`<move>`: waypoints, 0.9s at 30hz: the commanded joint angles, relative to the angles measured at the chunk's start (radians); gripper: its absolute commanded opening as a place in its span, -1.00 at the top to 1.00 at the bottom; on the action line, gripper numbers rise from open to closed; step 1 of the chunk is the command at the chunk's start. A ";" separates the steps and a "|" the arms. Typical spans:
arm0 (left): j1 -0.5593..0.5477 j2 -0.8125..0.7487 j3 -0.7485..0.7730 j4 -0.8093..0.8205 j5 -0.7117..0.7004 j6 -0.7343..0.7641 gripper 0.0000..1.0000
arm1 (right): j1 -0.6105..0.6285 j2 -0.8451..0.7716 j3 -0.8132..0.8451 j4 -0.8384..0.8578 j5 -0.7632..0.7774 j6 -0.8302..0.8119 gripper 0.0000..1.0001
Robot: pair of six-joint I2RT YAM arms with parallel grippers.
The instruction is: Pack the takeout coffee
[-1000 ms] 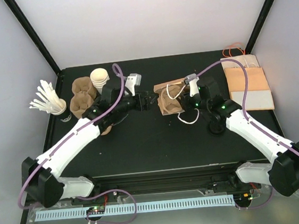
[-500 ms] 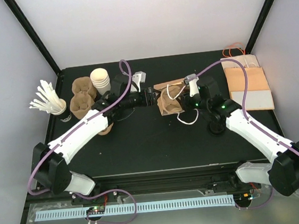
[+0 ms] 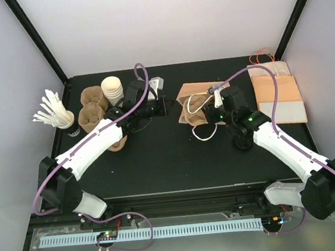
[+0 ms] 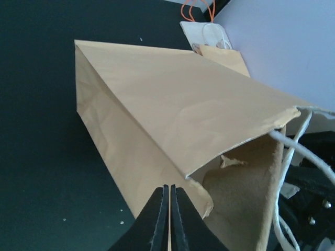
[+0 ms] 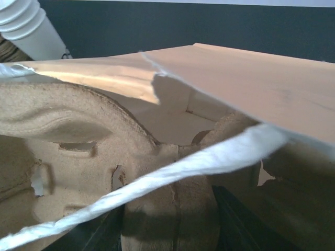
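Note:
A brown paper bag (image 3: pixel 193 91) is held tilted above mid-table, mouth toward my right gripper (image 3: pixel 209 112). That gripper holds a moulded cardboard cup carrier (image 5: pixel 167 209), which sits partly inside the bag's mouth (image 5: pixel 172 112); a white handle cord (image 5: pixel 209 157) crosses in front of it. My left gripper (image 3: pixel 165 106) is shut, its tips (image 4: pixel 170 187) against the bag's side wall (image 4: pixel 131 130); I see no paper pinched between them. A dark round lid (image 3: pixel 241 142) by my right forearm looks like the takeout coffee, and it is mostly hidden.
At the back left stand a stack of lidless white cups (image 3: pixel 112 88), more pulp carriers (image 3: pixel 91 111) and a dark cup of white stirrers (image 3: pixel 64 119). Flat paper bags (image 3: pixel 278 93) lie at the back right. A white cord loop (image 3: pixel 204 135) hangs above the table.
My left gripper reached the bag's left side and closed. The bag's top panel has spread toward the back. My right gripper and the carrier stayed roughly in place.

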 commanded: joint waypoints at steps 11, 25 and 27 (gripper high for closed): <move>-0.003 0.046 0.045 0.044 0.141 0.009 0.13 | -0.001 -0.028 0.006 0.059 0.089 -0.011 0.19; -0.003 -0.054 -0.114 0.115 0.177 0.069 0.17 | -0.019 -0.032 0.039 0.019 -0.031 0.018 0.19; -0.002 -0.068 -0.132 0.119 0.194 0.108 0.13 | -0.023 -0.031 0.045 0.014 -0.036 0.026 0.19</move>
